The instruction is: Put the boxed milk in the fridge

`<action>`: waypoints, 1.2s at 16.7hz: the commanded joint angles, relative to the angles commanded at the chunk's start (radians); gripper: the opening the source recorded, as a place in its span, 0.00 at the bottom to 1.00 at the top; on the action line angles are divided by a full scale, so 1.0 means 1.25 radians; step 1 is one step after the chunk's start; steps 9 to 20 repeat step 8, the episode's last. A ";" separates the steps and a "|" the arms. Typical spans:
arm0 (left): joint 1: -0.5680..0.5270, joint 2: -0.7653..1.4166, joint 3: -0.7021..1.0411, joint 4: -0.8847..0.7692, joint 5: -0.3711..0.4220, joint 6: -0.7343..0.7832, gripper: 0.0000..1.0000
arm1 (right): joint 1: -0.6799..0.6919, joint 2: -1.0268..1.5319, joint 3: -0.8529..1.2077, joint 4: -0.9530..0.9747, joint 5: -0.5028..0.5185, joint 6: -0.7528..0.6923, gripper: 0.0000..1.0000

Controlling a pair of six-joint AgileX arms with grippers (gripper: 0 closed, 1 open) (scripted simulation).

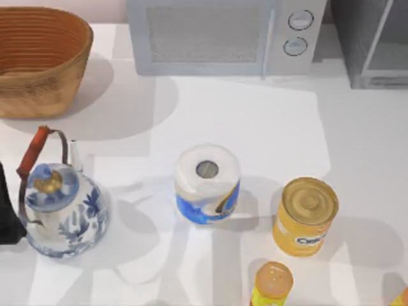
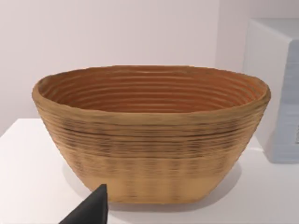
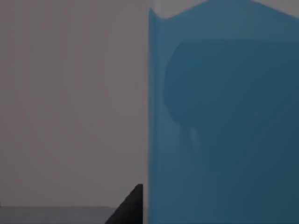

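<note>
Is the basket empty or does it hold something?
Empty. The left wrist view looks over the basket's rim onto bare ribbed inner wall, and the top view shows nothing inside its visible part.

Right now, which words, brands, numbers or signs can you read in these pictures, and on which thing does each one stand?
Yellow can: blue lettering on a white patch, cut off and too blurred to read.
Paper roll: blue and gold pattern, no letters I can read.
Microwave: two dials, no readable marks.
Milk: plain blue side, no text.

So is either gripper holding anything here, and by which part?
Cannot be told: the boxed milk looms close before the right wrist camera, but no grip is visible.
</note>
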 joint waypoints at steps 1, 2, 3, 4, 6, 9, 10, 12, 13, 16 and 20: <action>0.000 0.000 0.000 0.000 0.000 0.000 1.00 | 0.000 0.000 0.000 0.000 0.000 0.000 0.90; 0.000 0.000 0.000 0.000 0.000 0.000 1.00 | 0.000 0.000 0.000 0.000 0.000 0.000 0.98; 0.000 0.000 0.000 0.000 0.000 0.000 1.00 | 0.000 0.000 0.000 0.000 0.000 0.000 1.00; 0.000 0.000 0.000 0.000 0.000 0.000 1.00 | 0.000 0.000 0.000 0.000 0.000 0.000 1.00; 0.000 0.000 0.000 0.000 0.000 0.000 1.00 | 0.000 0.000 0.000 0.000 0.000 0.000 1.00; 0.000 0.000 0.000 0.000 0.000 0.000 1.00 | 0.000 0.000 0.000 0.000 0.000 0.000 1.00; 0.000 0.000 0.000 0.000 0.000 0.000 1.00 | 0.000 0.000 0.000 0.000 0.000 0.000 1.00; 0.000 0.000 0.000 0.000 0.000 0.000 1.00 | 0.000 0.000 0.000 0.000 0.000 0.000 1.00; 0.000 0.000 0.000 0.000 0.000 0.000 1.00 | 0.000 0.000 0.000 0.000 0.000 0.000 1.00; 0.000 0.000 0.000 0.000 0.000 0.000 1.00 | 0.000 0.000 0.000 0.000 0.000 0.000 1.00; 0.000 0.000 0.000 0.000 0.000 0.000 1.00 | 0.000 0.000 0.000 0.000 0.000 0.000 1.00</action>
